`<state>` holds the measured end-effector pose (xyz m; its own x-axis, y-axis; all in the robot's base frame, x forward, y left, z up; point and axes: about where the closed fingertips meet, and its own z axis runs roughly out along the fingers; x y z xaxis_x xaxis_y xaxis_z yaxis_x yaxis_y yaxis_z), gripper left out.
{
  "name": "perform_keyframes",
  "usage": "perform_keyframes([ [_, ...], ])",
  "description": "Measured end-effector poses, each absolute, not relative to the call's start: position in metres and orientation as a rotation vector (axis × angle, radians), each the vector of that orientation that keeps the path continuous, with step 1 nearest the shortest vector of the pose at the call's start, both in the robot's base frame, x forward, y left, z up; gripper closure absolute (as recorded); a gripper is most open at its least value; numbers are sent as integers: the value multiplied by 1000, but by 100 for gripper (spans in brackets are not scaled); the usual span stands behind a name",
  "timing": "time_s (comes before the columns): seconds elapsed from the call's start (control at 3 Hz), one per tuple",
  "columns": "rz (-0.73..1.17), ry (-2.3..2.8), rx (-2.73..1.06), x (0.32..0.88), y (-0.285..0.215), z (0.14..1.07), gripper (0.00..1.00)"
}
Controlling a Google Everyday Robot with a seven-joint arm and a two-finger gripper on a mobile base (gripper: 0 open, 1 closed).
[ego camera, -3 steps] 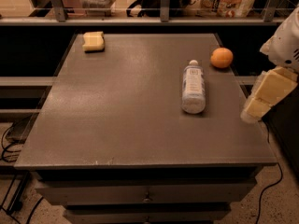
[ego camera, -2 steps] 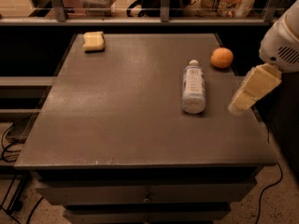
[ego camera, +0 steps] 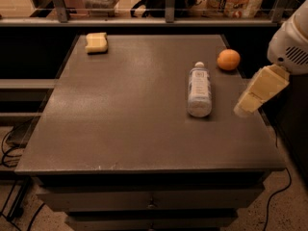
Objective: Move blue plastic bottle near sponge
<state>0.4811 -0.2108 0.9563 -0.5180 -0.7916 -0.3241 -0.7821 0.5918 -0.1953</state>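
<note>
You see the gripper [ego camera: 246, 106] over the table's [ego camera: 120, 114] right edge, near the lying blue plastic bottle [ego camera: 199, 90]. The sponge [ego camera: 96, 42] sits well apart at the far left corner, and an orange [ego camera: 228, 59] lies near the bottle's cap.

We see a dim, warm scene; light seems to come from overhead, leaving a faint sheen on the bench [ego camera: 120, 129]. The hand [ego camera: 244, 108], over the bench's right edge, shows pale against shadow.

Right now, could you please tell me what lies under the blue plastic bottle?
The slim clear bluish plastic bottle lies directly on the dark grey tabletop; the strip beneath it is covered. The tool hovers beside it at the table's edge.
</note>
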Motion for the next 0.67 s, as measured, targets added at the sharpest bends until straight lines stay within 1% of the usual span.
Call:
perform_keyframes([
  [0.67,200,2527,-1093,510,-190,936,0],
])
